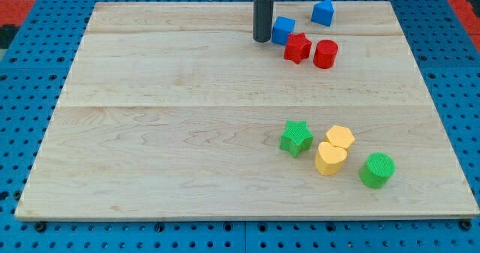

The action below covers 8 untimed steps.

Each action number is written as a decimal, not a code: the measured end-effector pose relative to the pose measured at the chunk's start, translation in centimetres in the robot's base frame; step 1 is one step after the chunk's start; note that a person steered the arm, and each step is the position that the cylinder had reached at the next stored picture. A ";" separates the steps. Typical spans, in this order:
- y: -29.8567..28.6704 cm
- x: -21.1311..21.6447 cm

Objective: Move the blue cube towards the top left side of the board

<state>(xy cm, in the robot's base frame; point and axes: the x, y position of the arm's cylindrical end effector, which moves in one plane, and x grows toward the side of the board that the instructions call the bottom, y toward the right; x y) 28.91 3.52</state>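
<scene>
The blue cube (283, 29) lies near the view's top, right of centre. My tip (262, 39) stands just to its left, very close or touching. A red star block (298, 48) touches the cube's lower right. A red cylinder (325, 54) sits right of the star. A second blue block (323, 13), house-shaped, lies up and to the right of the cube.
A green star (296, 138), a yellow hexagon (340, 138), a yellow heart (330, 159) and a green cylinder (376, 170) cluster at the lower right. The wooden board (165, 133) rests on a blue pegboard (30, 95).
</scene>
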 end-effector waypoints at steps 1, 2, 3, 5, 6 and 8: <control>0.0 0.0; 0.0 -1.4; -2.2 -2.8; 0.0 -5.1; 7.8 -5.0; 11.5 -2.9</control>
<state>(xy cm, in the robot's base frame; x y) 25.99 15.01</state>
